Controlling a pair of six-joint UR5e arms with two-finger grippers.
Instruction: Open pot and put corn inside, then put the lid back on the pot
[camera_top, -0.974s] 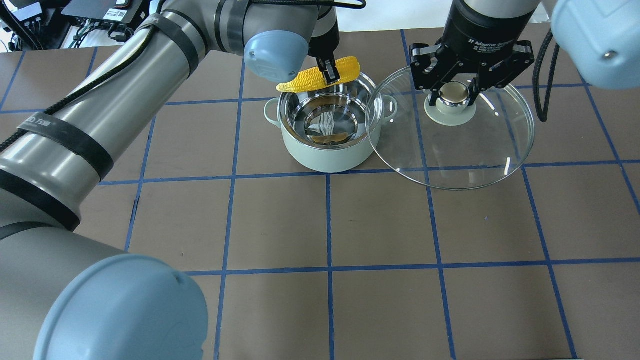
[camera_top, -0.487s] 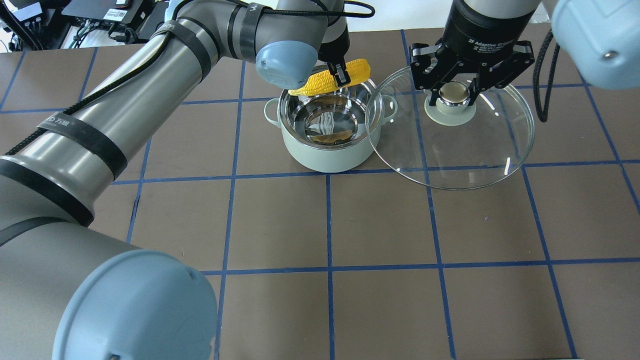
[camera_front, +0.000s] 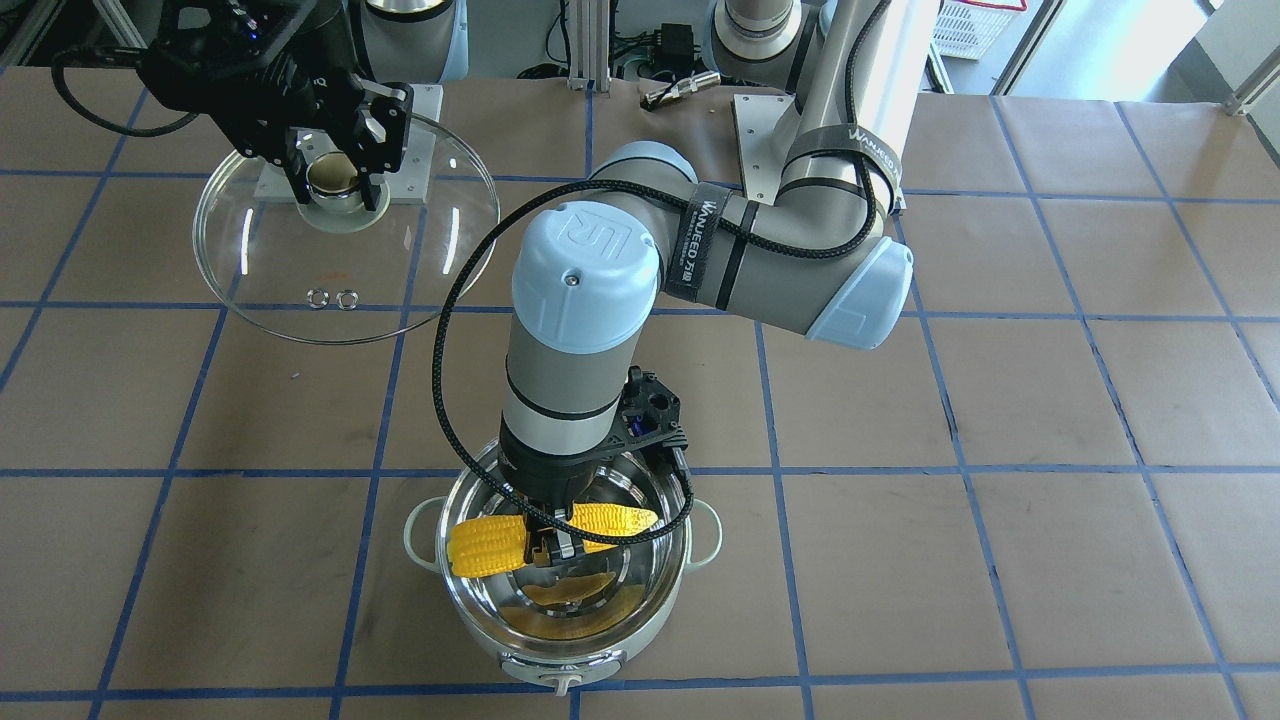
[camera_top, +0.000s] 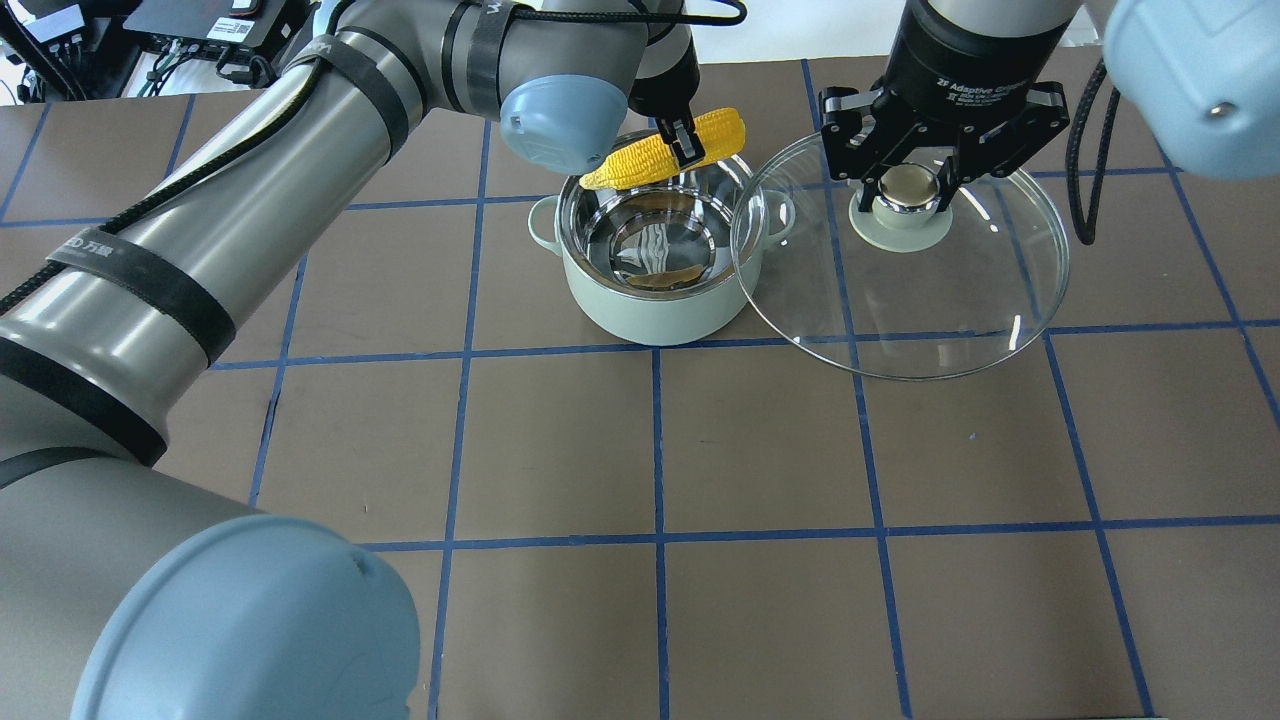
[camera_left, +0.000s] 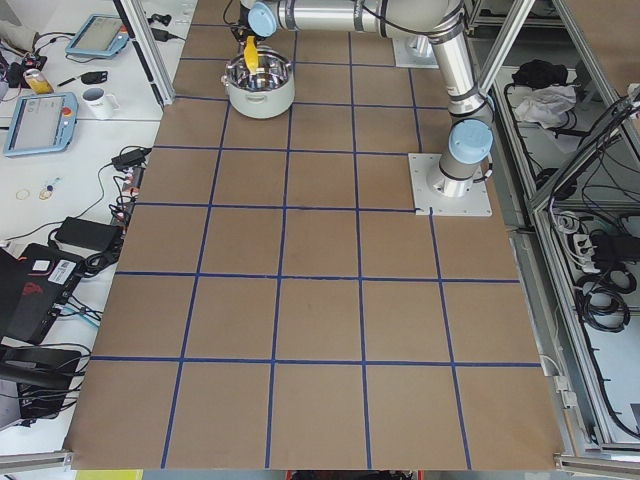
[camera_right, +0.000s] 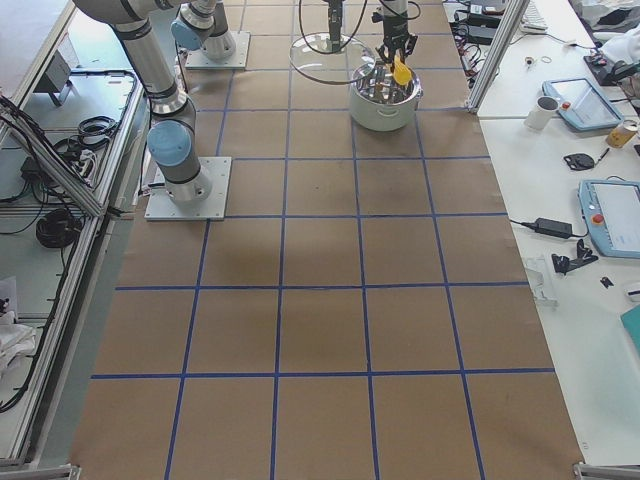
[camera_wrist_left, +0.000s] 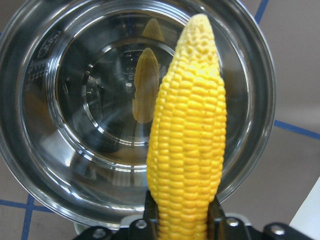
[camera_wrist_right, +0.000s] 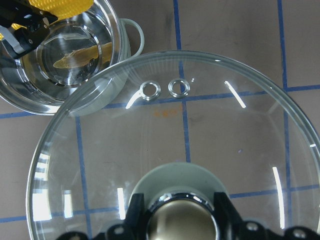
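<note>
The mint-green pot stands open, its steel inside empty; it also shows in the front view and the left wrist view. My left gripper is shut on the yellow corn, holding it level above the pot's far rim; the corn also shows in the front view and the left wrist view. My right gripper is shut on the knob of the glass lid, held in the air right of the pot, its edge overlapping the pot's right rim. The lid also shows in the front view and the right wrist view.
The table is brown with blue tape grid lines. My left arm stretches across the left half toward the pot. Side tables with tablets and a mug stand beyond the table's edge.
My left gripper has carried the corn to the right a little, still over the pot's far rim. The right gripper and lid have not moved.
</note>
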